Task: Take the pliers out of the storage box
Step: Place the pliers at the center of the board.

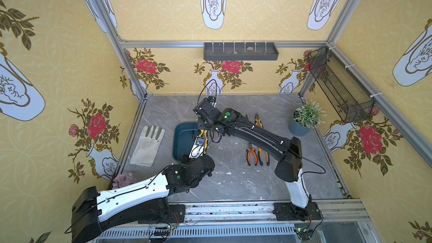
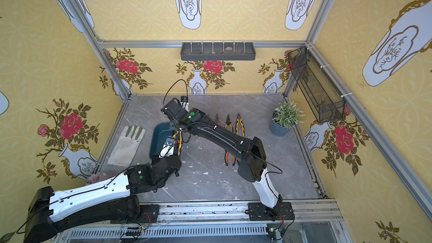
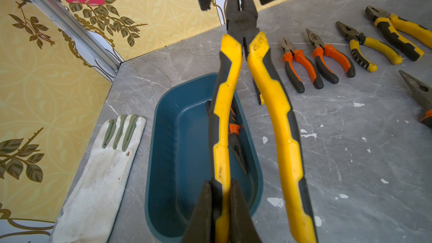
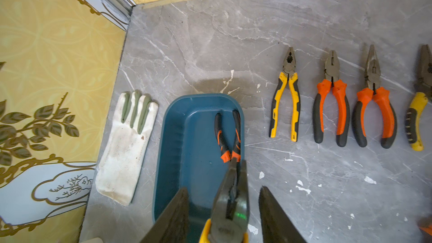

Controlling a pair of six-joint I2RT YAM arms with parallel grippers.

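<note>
Yellow pliers (image 3: 243,22) hang closest, one handle pinched tight in the left pincer (image 3: 221,184). Their head reaches between the fingers of the right pincer (image 4: 224,190), which stand half apart, clear of it and holding nothing. Under both pincers sits the box (image 3: 177,136), with orange pliers (image 4: 222,136) lying inside. To the right of both pincers, more pliers (image 4: 285,104) lie in a row on the table (image 4: 210,43).

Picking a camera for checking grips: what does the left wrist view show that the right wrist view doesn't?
Left wrist only: the left gripper shut on one yellow handle of the held pliers. Right wrist only: both handles of the orange-handled pliers in the storage box. Both: the right gripper open around the held pliers' head, the box, the glove, pliers on the table.
</note>
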